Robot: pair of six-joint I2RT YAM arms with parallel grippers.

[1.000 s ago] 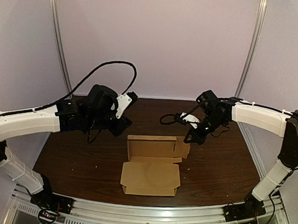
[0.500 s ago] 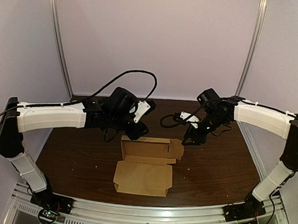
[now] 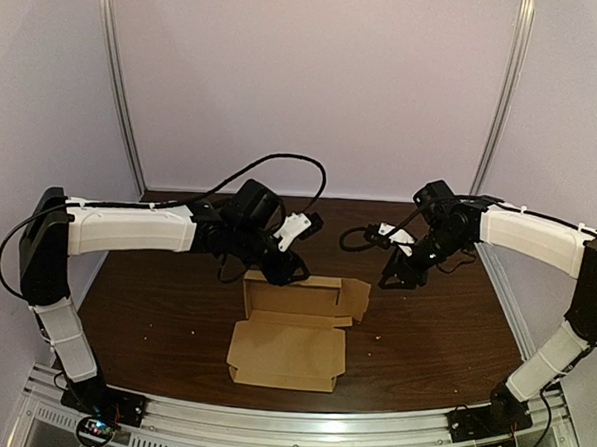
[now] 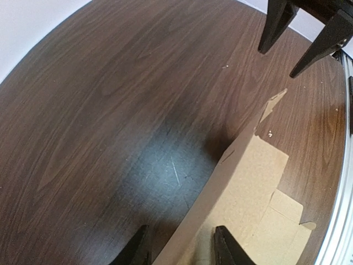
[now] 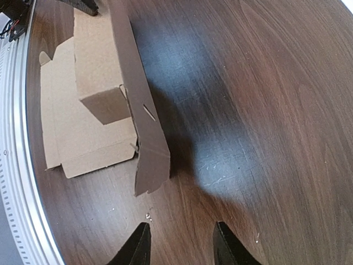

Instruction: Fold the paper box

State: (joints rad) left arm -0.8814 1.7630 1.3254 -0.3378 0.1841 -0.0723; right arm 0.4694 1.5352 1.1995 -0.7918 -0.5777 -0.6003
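A brown cardboard box (image 3: 290, 355) lies unfolded mid-table, its long back wall (image 3: 297, 296) standing upright. In the left wrist view the box (image 4: 251, 187) runs diagonally, and my left gripper (image 4: 182, 249) is open astride that wall's near end, one finger on each side. From above, the left gripper (image 3: 288, 270) sits at the wall's top edge. My right gripper (image 3: 396, 279) hovers open just right of the box, nothing between its fingers. In its own view, the right gripper (image 5: 182, 245) is a short way from the wall's loose end flap (image 5: 151, 160).
The dark wood table (image 3: 144, 306) has a few small crumbs (image 5: 148, 214) near the flap. A metal rail (image 3: 298, 424) runs along the near edge. White enclosure walls and upright posts (image 3: 121, 84) surround the table. The right arm's cable (image 3: 363, 237) loops behind its wrist.
The left arm has swung right and down onto the box's back wall. The box slid a little to the left a second ago. The right gripper has drifted slightly right.
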